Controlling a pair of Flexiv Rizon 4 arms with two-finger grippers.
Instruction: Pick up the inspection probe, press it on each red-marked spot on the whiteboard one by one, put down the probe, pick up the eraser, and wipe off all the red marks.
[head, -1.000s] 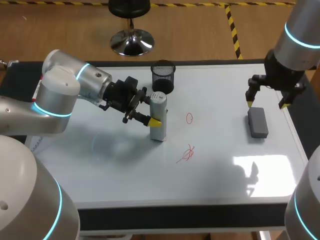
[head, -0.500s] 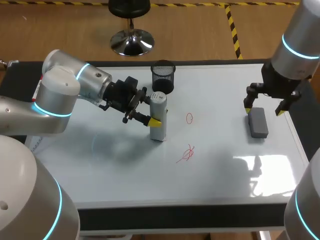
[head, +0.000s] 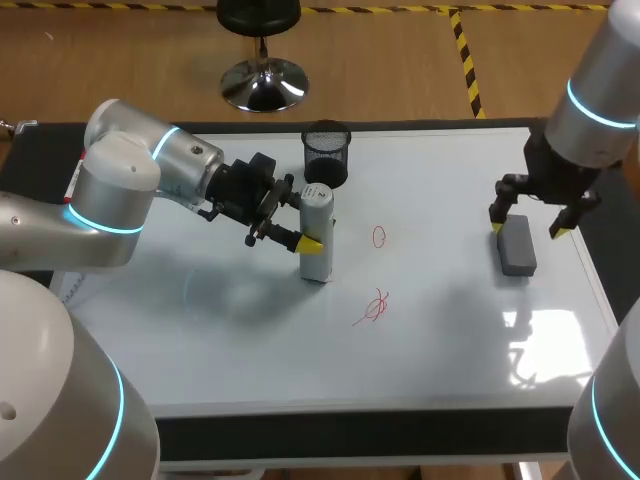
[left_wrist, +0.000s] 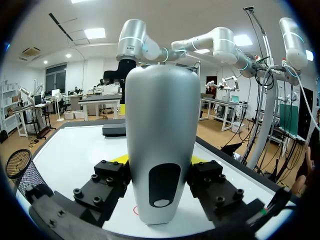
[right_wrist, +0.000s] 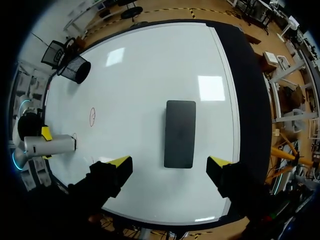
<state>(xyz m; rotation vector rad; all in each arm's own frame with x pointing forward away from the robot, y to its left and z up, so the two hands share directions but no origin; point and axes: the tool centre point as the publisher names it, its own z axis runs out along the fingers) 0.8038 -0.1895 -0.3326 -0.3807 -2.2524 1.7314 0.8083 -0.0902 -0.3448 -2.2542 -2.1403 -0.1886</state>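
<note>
The pale grey probe (head: 316, 235) stands upright on the whiteboard (head: 230, 340), clamped in the left gripper (left_wrist: 159, 160). Beside it are a small red oval (head: 379, 236) and a red scribble (head: 373, 307). The dark grey eraser (head: 517, 245) lies flat near the board's right edge.

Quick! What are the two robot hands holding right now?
Left gripper: closed on the probe.
Right gripper: open, above the eraser, holding nothing.

Bright overhead light falls evenly on my whiteboard (head: 430, 190), leaving 1 white glare patch near its front right corner in the head view and 2 in my right wrist view. A soft grey shadow lies beneath my left arm (head: 150, 180).
</note>
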